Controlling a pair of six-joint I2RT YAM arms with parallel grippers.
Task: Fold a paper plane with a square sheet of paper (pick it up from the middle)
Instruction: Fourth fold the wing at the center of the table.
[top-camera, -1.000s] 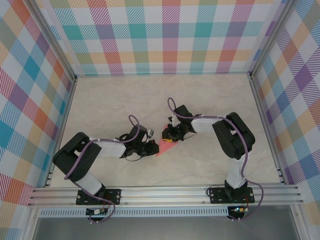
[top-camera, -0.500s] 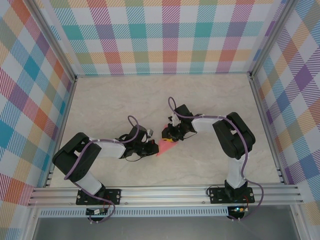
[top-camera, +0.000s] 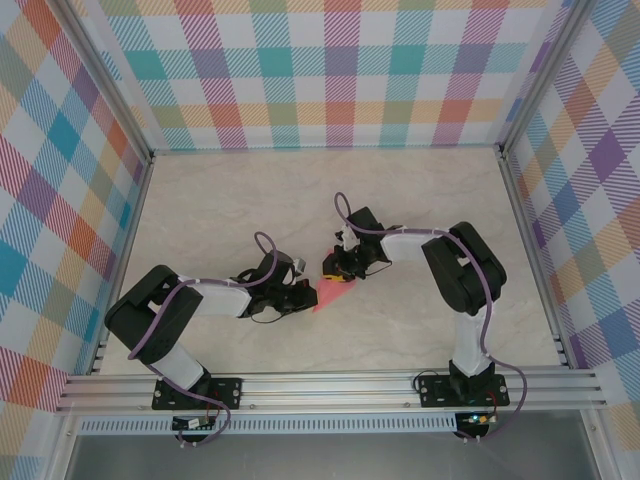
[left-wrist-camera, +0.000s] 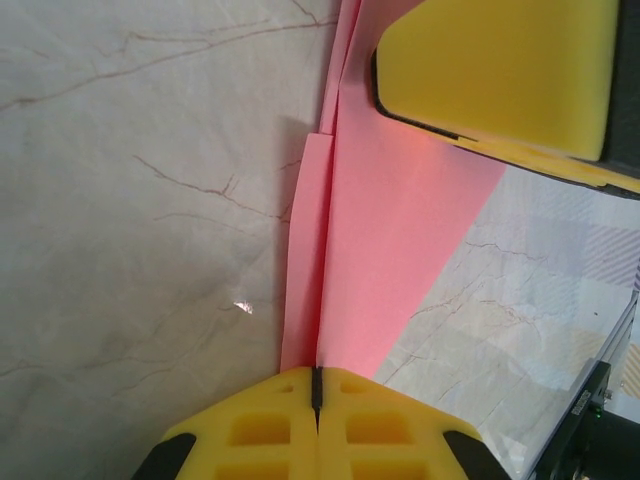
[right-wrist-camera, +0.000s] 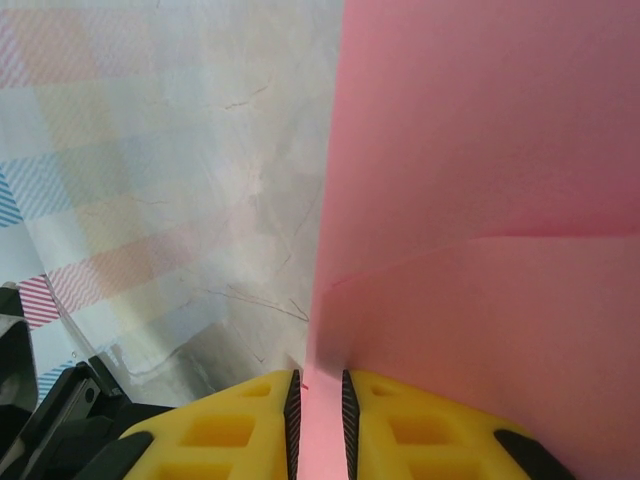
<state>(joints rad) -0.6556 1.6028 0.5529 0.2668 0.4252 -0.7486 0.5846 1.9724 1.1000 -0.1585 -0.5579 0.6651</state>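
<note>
Holding creased pink paper (top-camera: 330, 293) mid-table: clamping one end fully in left gripper (left-wrist-camera: 316, 385), right gripper part open at opposite edge; edging right gripper slightly leftward since a second ago, probably tightening the crease.

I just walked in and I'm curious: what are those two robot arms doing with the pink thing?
They are folding a paper plane. The left pincer is shut on one end of the folded pink paper, and the right pincer is part open at another edge of it, over the table. The paper has creases but isn't a finished plane yet.
</note>
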